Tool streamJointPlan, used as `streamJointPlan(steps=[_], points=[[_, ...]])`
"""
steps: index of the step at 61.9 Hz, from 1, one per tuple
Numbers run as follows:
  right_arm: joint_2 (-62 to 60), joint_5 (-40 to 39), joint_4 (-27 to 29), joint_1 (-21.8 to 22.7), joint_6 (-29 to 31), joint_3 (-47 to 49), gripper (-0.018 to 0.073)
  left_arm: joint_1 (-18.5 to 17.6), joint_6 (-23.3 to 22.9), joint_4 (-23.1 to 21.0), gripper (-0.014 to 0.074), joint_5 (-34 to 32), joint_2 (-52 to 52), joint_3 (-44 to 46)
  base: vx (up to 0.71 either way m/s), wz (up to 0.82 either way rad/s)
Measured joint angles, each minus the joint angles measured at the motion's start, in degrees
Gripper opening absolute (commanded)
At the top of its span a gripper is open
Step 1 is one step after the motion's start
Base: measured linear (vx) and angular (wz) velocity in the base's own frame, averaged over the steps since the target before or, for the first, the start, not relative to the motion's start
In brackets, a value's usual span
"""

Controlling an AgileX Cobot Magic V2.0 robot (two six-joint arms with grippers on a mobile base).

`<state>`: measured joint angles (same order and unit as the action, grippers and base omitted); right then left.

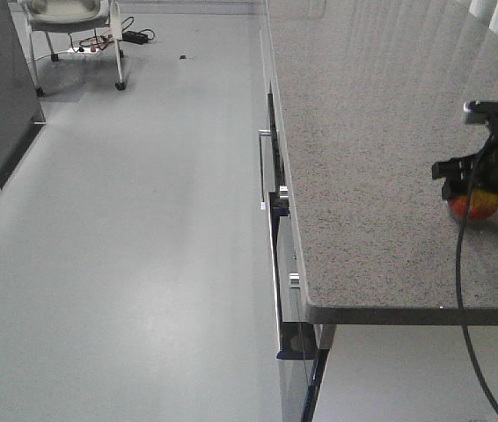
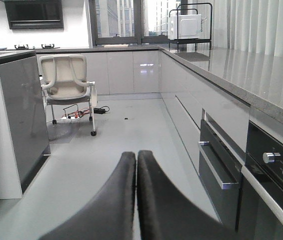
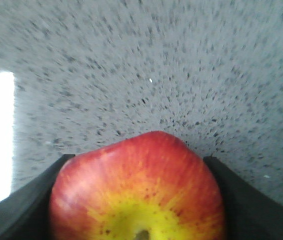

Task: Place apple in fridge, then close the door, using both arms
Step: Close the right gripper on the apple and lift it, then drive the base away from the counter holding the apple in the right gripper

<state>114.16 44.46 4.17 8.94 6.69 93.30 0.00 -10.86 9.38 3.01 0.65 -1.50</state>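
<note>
The apple (image 3: 139, 192), red with orange streaks running into a yellow top, sits on the speckled grey granite countertop (image 1: 372, 132) near its right edge in the front-facing view. In the right wrist view it fills the gap between the two dark fingers (image 3: 29, 205): one lies against its left flank and the other against its right, and no space shows on either side. The right gripper (image 1: 482, 183) is therefore pinching the apple from above, and only the lower part of the fruit peeks out beneath the black housing. Whether the apple rests on the stone or is a touch above it cannot be told. A black cable (image 1: 462, 290) hangs from that arm across the counter's front edge.

The left gripper (image 2: 136, 155) is well apart from the apple, out over the grey kitchen floor (image 2: 131, 125), with its two dark fingers pressed together and holding nothing. To its right runs the cabinet front below the countertop, with a built-in oven (image 2: 276, 175) and a long metal handle (image 2: 216, 170). Farther back stands a white office chair (image 2: 66, 82) with a power strip (image 1: 86, 50) at its feet, and a white microwave (image 2: 184, 26) stands in a black rack on the far counter.
</note>
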Motion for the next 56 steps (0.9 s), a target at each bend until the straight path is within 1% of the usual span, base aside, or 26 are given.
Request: streamJointPlan(steps=[2, 9, 18, 28, 33, 40, 56], points=[[-1.6, 0.0, 0.7, 0.0, 0.8, 0.0, -0.0017, 0.0, 0.0, 0.0, -0.0006, 0.0, 0.0, 0.0, 0.0, 0.0], [-8.4, -0.1, 5.0, 0.0, 5.0, 0.0, -0.0011, 0.0, 0.0, 0.0, -0.0006, 0.0, 0.0, 0.0, 0.0, 0.0], [-18.9, 1.1, 13.8, 0.0, 12.1, 0.0, -0.0011, 0.0, 0.0, 0.0, -0.0006, 0.0, 0.0, 0.0, 0.0, 0.0], [-30.8, 5.1, 23.3, 0.0, 19.6, 0.1, -0.0009, 0.0, 0.0, 0.0, -0.0006, 0.0, 0.0, 0.0, 0.0, 0.0], [-36.5, 8.1, 27.0, 0.0, 21.6, 0.3, -0.0008, 0.0, 0.0, 0.0, -0.0006, 0.0, 0.0, 0.0, 0.0, 0.0], [-42.4, 11.6, 29.6, 0.0, 22.8, 0.4, -0.0006, 0.0, 0.0, 0.0, -0.0006, 0.0, 0.0, 0.0, 0.0, 0.0], [-49.2, 14.9, 30.2, 0.0, 23.1, 0.4, -0.0007, 0.0, 0.0, 0.0, -0.0006, 0.0, 0.0, 0.0, 0.0, 0.0]])
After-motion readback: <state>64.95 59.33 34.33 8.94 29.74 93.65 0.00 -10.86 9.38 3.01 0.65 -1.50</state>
